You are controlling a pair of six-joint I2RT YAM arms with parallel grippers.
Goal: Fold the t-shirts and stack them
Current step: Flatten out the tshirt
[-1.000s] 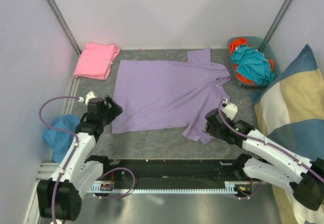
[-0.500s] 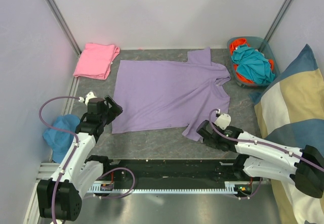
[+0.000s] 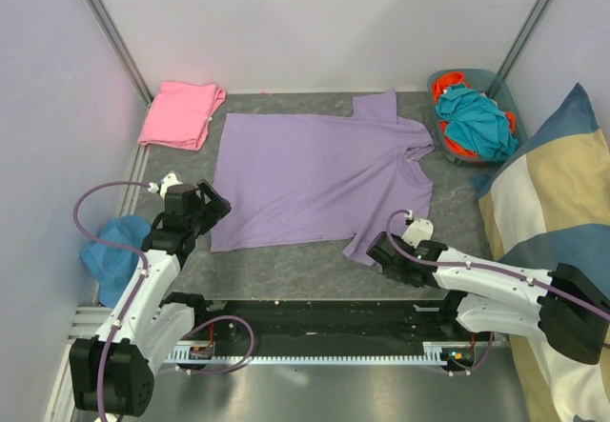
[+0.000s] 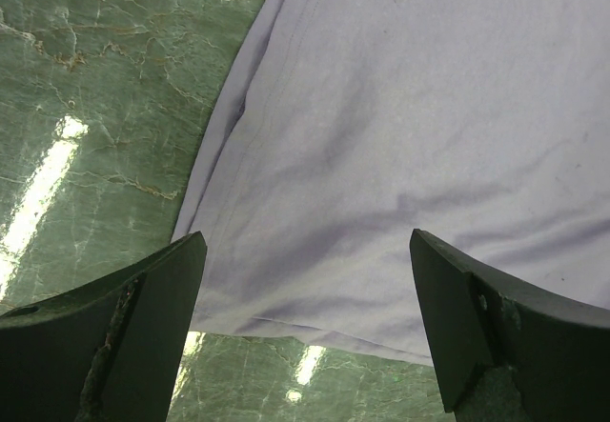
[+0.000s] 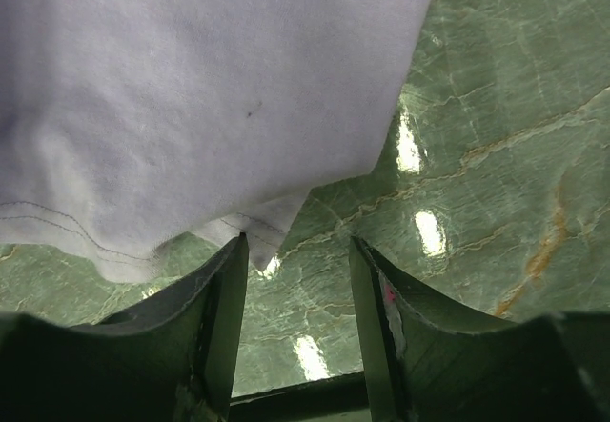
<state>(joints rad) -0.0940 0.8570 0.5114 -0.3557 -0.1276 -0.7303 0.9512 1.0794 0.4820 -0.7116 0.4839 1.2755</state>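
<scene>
The lavender t-shirt [image 3: 315, 179] lies spread flat in the middle of the table. The pink t-shirt [image 3: 179, 114] sits folded at the back left. My left gripper [image 3: 214, 208] hovers at the lavender shirt's near left corner. In the left wrist view, the left gripper [image 4: 307, 251] is wide open, with the hem [image 4: 315, 331] showing between its fingers. My right gripper [image 3: 378, 249] is low at the near sleeve. In the right wrist view, the right gripper [image 5: 296, 251] is open, and the sleeve's corner [image 5: 259, 241] lies just by the left fingertip, not pinched.
A basket [image 3: 496, 77] of teal and orange clothes stands at the back right. A big blue, cream and tan cushion [image 3: 553, 193] fills the right side. A blue cloth [image 3: 110, 251] lies at the table's left edge. Walls close in the back and sides.
My right arm has swung toward the near edge and lowered beside the near sleeve, and its jaws have narrowed. The left arm and both shirts have not moved.
</scene>
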